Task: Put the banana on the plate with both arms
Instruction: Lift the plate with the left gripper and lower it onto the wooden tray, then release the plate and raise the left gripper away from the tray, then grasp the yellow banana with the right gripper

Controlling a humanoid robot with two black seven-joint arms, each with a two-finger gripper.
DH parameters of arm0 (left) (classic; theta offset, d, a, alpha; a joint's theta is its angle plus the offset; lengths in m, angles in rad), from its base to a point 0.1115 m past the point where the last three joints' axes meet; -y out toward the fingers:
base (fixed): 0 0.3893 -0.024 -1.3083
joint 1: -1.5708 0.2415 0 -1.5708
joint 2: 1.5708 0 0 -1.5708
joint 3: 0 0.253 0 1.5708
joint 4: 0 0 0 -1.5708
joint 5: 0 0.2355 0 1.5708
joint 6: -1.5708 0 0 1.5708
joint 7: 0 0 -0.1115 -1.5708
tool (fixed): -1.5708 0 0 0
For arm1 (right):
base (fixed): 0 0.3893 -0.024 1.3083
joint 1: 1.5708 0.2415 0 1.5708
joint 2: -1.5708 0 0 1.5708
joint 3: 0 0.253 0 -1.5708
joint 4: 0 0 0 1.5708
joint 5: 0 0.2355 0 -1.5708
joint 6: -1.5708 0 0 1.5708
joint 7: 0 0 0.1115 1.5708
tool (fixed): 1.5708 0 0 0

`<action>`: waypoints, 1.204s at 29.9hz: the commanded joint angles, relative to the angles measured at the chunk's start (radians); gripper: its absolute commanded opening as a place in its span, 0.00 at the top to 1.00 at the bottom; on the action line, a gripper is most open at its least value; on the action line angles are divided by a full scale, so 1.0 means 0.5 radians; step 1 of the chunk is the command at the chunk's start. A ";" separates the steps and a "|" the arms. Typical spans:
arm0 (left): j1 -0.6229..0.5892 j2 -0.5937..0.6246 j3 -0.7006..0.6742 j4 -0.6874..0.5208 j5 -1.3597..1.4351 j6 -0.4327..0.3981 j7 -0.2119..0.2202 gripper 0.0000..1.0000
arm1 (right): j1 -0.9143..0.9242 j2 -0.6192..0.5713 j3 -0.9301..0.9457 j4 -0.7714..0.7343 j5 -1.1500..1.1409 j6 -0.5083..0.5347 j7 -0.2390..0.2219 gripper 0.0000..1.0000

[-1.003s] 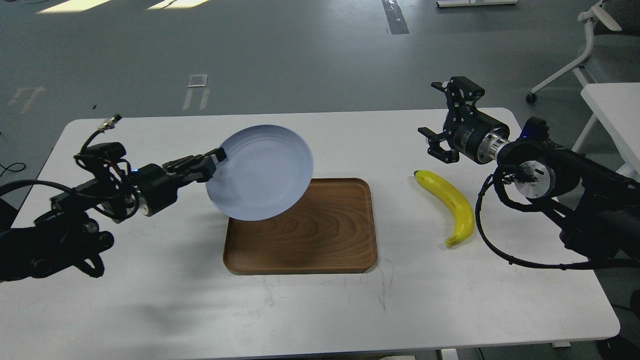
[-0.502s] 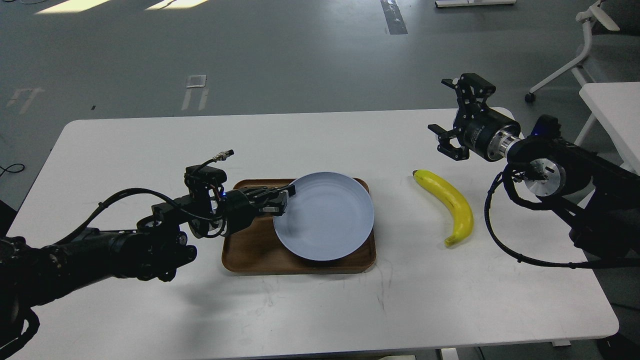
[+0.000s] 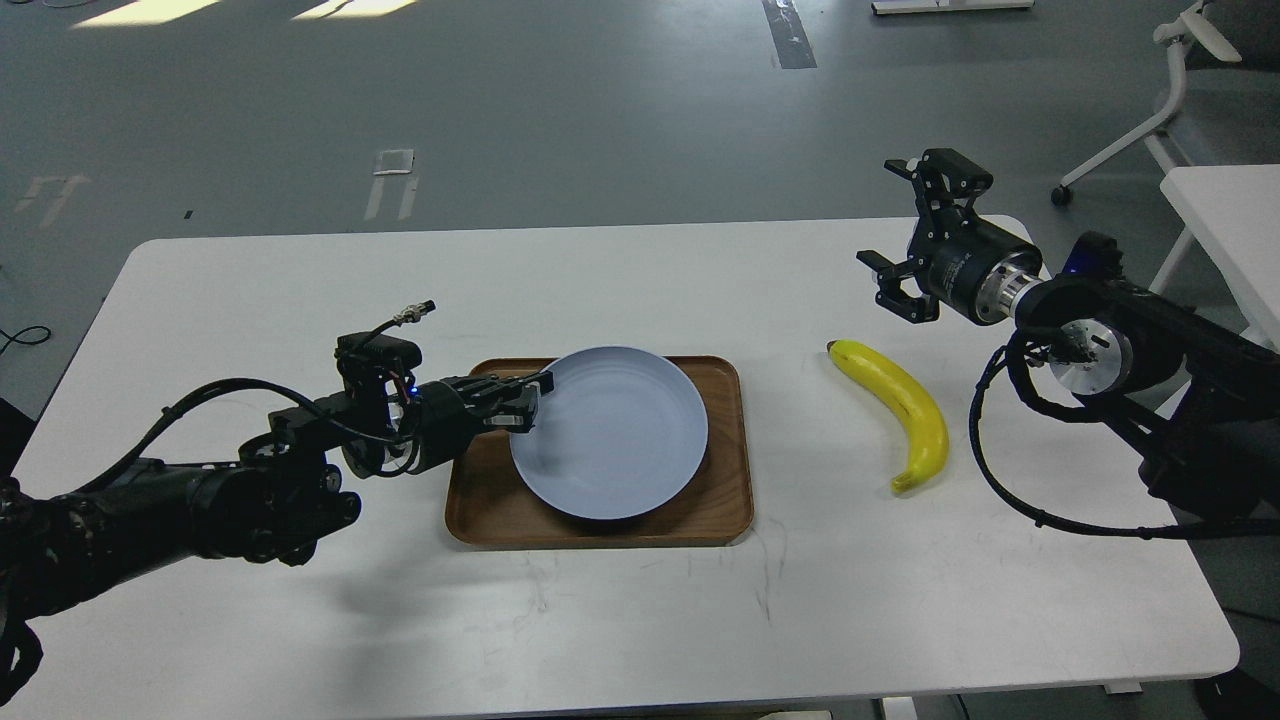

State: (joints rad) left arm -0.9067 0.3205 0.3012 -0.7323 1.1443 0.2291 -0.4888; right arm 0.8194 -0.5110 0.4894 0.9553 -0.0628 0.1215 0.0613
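The pale blue-grey plate (image 3: 608, 432) is held nearly level just above the brown wooden tray (image 3: 480, 500) in the middle of the table. My left gripper (image 3: 530, 398) reaches in from the left and is shut on the plate's left rim, low over the tray. The yellow banana (image 3: 905, 405) lies on the white table to the right of the tray, apart from it. My right gripper (image 3: 880, 215) hangs open and empty above the table, just behind and right of the banana's far end.
The white table (image 3: 300, 280) ends at the front and right edges. A second white table (image 3: 1230, 220) and a white chair (image 3: 1180, 90) stand at the far right. My right arm's black cable (image 3: 1000, 490) loops onto the table beside the banana.
My left gripper brought the plate down from tilted in the air to just above the tray, then moved it a little to the left. My right gripper shifted slightly right and stayed open.
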 commanded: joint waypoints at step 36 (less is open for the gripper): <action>-0.076 0.135 -1.274 -0.039 -1.976 -0.783 0.250 0.02 | 0.199 -0.325 -1.157 0.068 -2.810 -0.353 0.365 0.12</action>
State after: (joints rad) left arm -0.9538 0.3747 -0.3319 -0.7496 0.1591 -0.1577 -0.3643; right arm 0.9232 -0.7187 -0.0712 1.0233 -1.4663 -0.0487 0.2431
